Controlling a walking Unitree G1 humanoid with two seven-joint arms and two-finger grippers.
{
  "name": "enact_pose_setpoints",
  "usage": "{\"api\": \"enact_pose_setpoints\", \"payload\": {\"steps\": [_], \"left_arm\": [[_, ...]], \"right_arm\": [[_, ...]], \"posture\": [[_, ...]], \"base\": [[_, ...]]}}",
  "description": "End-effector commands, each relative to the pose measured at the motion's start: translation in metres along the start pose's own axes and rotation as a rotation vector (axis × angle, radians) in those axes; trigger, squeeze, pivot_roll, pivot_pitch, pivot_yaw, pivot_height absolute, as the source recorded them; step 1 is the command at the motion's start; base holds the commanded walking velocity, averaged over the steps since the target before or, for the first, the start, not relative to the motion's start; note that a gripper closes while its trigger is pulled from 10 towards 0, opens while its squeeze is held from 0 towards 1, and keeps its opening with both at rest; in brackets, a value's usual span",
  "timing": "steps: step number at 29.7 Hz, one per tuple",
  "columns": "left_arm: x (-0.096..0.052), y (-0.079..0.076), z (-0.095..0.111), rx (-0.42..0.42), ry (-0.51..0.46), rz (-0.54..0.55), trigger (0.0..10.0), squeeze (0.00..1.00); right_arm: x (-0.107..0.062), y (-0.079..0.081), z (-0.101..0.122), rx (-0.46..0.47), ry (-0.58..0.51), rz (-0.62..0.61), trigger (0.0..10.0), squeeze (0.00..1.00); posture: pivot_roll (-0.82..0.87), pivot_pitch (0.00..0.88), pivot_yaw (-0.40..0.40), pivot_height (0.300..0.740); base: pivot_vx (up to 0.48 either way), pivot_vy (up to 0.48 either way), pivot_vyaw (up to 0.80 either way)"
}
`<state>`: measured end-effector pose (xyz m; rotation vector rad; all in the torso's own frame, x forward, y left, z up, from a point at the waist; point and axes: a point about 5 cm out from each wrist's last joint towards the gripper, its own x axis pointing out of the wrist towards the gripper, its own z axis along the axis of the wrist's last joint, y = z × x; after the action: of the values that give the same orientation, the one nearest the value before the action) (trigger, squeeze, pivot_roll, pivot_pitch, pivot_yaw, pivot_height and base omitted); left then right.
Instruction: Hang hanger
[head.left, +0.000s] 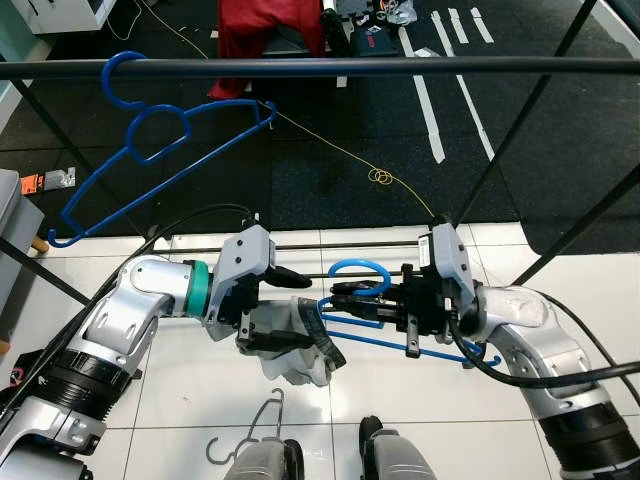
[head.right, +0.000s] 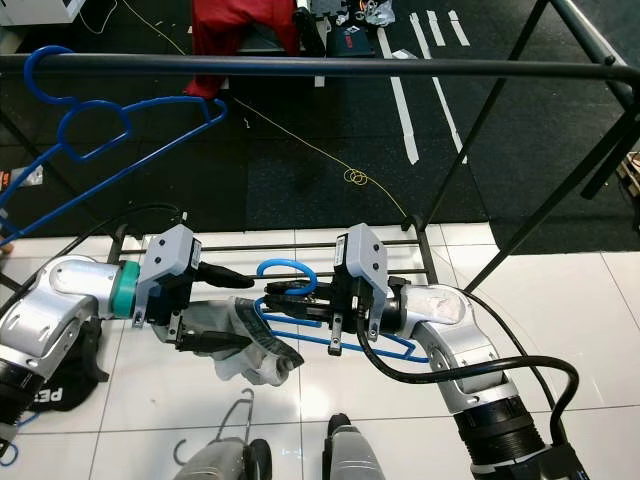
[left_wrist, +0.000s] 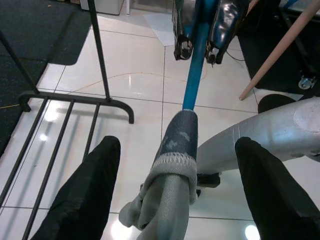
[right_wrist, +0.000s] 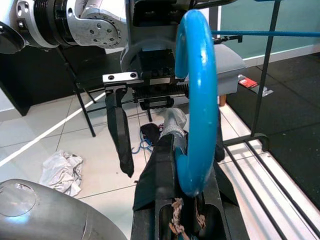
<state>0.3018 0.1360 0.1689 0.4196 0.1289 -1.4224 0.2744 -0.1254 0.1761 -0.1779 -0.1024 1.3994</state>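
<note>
The hanger is clamped at its neck by the right gripper, hook upward for the rail, while the left gripper, fingers spread, straddles the cloth.

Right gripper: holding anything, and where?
Yes: the right gripper clamps the blue hanger at the base of its hook. The open left gripper straddles the cloth.

1. Left arm — smooth silver shell with a teal ring at the wrist and black ribbed bands nearer the shoulder, at about 8 o'clock in the head view.
2. Left gripper: grey boxy housing, two long black fingers, a black cable looping over it.
3. Right arm — silver, black ribbed collar, thick black cable beneath.
4. Right gripper: grey block, black fingers, exposed screws.
</note>
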Motion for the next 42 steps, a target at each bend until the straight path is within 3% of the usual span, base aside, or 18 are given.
{"api": "enact_pose_setpoints", "payload": {"steps": [1,9,10,15,16,42], "left_arm": [[0.0031,-0.0033,-0.0043,-0.009,0.006,-0.024,10.0,0.00],[0.0070,-0.0041,-0.0063,-0.018,0.004,-0.034,10.0,0.00],[0.0079,-0.0037,-0.0060,-0.021,0.000,-0.037,9.0,0.00],[0.0087,-0.0030,-0.0059,-0.025,-0.005,-0.041,9.0,0.00],[0.0088,-0.0023,-0.0052,-0.032,-0.011,-0.041,0.0,0.00],[0.0081,-0.0010,-0.0011,-0.091,-0.044,-0.064,0.0,0.00]], "right_arm": [[0.0019,0.0036,0.0019,0.000,-0.003,0.030,10.0,0.00],[0.0032,0.0030,0.0042,0.002,-0.008,0.030,10.0,0.00],[0.0035,0.0031,0.0044,0.003,-0.008,0.031,10.0,0.00],[0.0038,0.0034,0.0047,0.005,-0.006,0.034,10.0,0.00],[0.0040,0.0032,0.0050,0.005,-0.006,0.034,10.0,0.00],[0.0043,0.0018,0.0047,0.005,0.004,0.036,10.0,0.00]], "posture": [[-0.05,0.153,0.103,0.740],[-0.05,0.155,0.106,0.740],[-0.05,0.155,0.107,0.740],[-0.05,0.154,0.107,0.740],[-0.05,0.155,0.110,0.740],[-0.05,0.156,0.108,0.740]], "base": [[0.000,0.000,0.00],[0.000,0.000,0.00],[0.000,0.000,0.00],[0.000,0.000,0.00],[0.000,0.000,0.00],[0.000,0.000,0.00]]}}
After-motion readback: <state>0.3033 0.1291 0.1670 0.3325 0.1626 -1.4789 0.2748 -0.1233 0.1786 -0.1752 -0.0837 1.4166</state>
